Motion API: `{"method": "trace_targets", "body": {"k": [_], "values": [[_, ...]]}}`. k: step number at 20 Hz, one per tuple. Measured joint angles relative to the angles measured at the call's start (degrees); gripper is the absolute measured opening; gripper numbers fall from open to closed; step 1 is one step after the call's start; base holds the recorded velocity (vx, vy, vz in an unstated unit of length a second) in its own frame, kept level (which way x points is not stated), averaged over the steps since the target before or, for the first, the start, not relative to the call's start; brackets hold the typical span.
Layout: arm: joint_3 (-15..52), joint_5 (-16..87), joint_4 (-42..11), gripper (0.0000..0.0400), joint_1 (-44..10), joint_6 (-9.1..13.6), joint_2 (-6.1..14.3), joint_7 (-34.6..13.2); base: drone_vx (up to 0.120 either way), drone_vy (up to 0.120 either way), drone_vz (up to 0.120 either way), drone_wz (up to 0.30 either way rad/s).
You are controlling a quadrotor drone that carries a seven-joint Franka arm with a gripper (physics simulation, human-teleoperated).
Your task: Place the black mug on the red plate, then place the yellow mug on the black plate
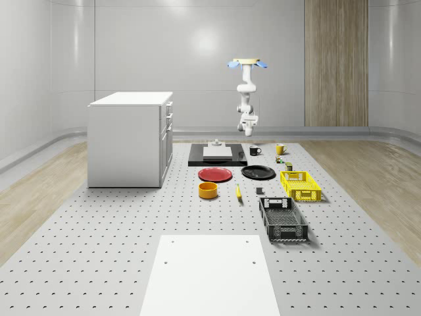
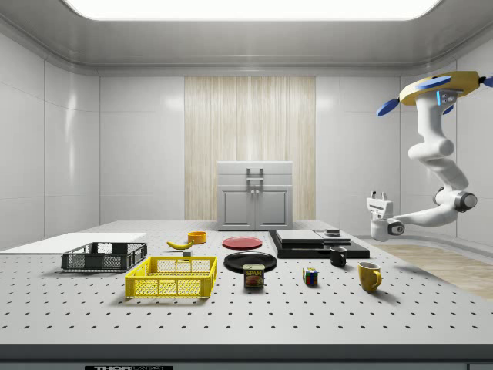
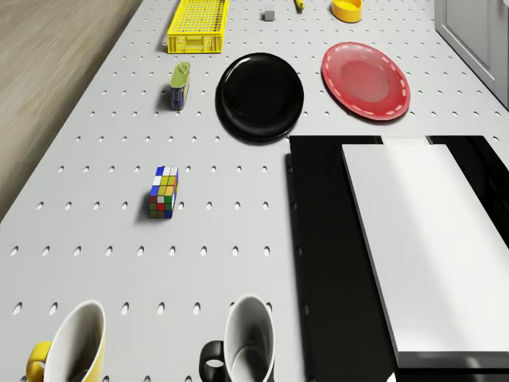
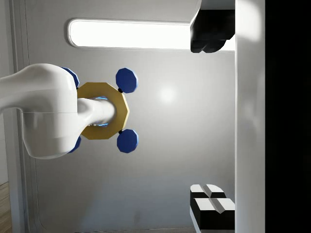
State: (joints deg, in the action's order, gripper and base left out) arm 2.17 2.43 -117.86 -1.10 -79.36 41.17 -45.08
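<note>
The black mug (image 1: 254,150) (image 2: 338,256) (image 3: 246,346) stands upright on the perforated table beside a black slab. The yellow mug (image 1: 279,149) (image 2: 369,275) (image 3: 71,346) stands a short way from it, also upright. Nearer the table's middle lie the red plate (image 1: 216,174) (image 3: 366,79) and the black plate (image 1: 258,172) (image 3: 260,95), side by side and bare. The drone (image 1: 247,64) (image 2: 443,89) hovers high over the table's far edge, behind the mugs. Its arm hangs folded, and the gripper (image 2: 377,197) (image 4: 214,121) is open, turned upward, well above the black mug, holding nothing.
A white cabinet (image 1: 130,138) stands at the whole-scene view's left. A black slab (image 1: 197,157) carries a white block. Also on the table are a yellow crate (image 1: 300,184), a black crate (image 1: 283,217), an orange bowl (image 1: 208,189), a banana (image 1: 238,191), a Rubik's cube (image 3: 163,192) and a can (image 3: 180,84).
</note>
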Motion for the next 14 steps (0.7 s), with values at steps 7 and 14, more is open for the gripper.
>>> {"method": "trace_targets", "body": {"k": [7, 14], "values": [[4.22, 5.94, -0.66, 0.04, -1.3, -0.39, 0.33, -0.79, 0.086, 0.0, 0.0, 0.0], [16.96, 24.25, -5.08, 0.04, -5.44, -1.27, 1.48, -3.52, 0.12, 0.0, -0.051, 0.0]]}}
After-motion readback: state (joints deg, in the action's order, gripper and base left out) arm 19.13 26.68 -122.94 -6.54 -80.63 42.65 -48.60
